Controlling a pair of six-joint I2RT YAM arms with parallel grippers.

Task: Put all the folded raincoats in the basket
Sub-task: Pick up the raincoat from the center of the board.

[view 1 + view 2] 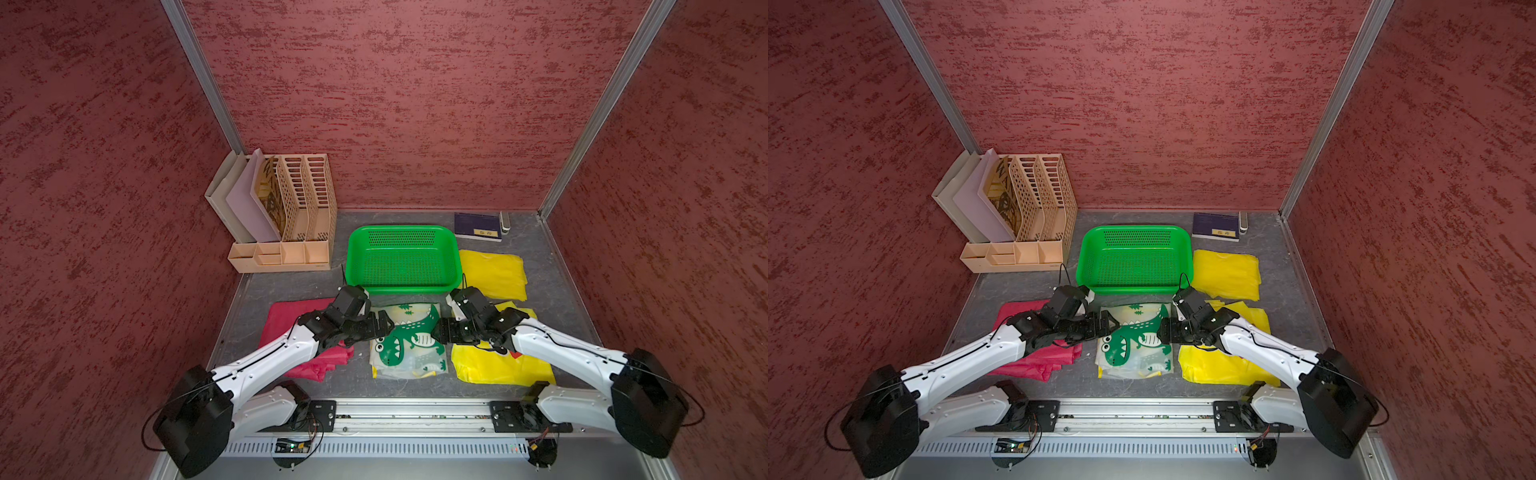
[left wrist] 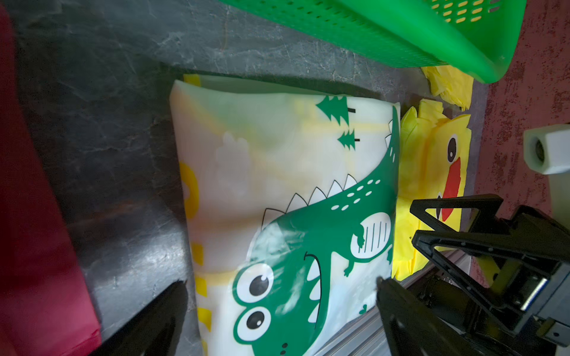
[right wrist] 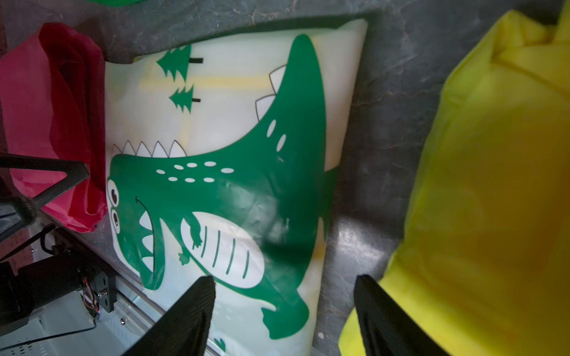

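1. Between the two arms, on the dark tabletop [image 1: 291,286], lies the folded raincoat [image 1: 409,345] with the green dinosaur print. It is flat, unlifted and wholly outside the basket [image 1: 405,230].
2. Straight beyond it, on the side away from the robot, stands the empty basket, its near wall just beside the raincoat's far edge. I judge that the coming move turns on this: the carry runs forward, away from the robot, and up over that near wall.
3. The left claw [image 1: 390,324] is at the raincoat's left edge. The left wrist view shows its fingers [image 2: 160,317] spread wide apart and gripping nothing.
4. The right claw [image 1: 435,332] is at the right edge, facing the left one. Its fingers [image 3: 191,317] also stand apart. In the right wrist view the raincoat's edge lies in the gap between them, but they are not clamped on it. Whether either claw touches the plastic I cannot tell.
5. Neither arm is nearer. Both claws meet the raincoat toward its far half on opposite edges, so a lift from both sides looks likely.
6. From above the raincoat looks close to square, perhaps slightly longer along the line from robot to basket. The basket is wider across, so it should fit without turning.
7. The red raincoat [image 1: 286,328] and the yellow duck raincoat [image 1: 494,365] lie just beside those two edges, under the arms. A claw closing too far outward could catch the wrong one
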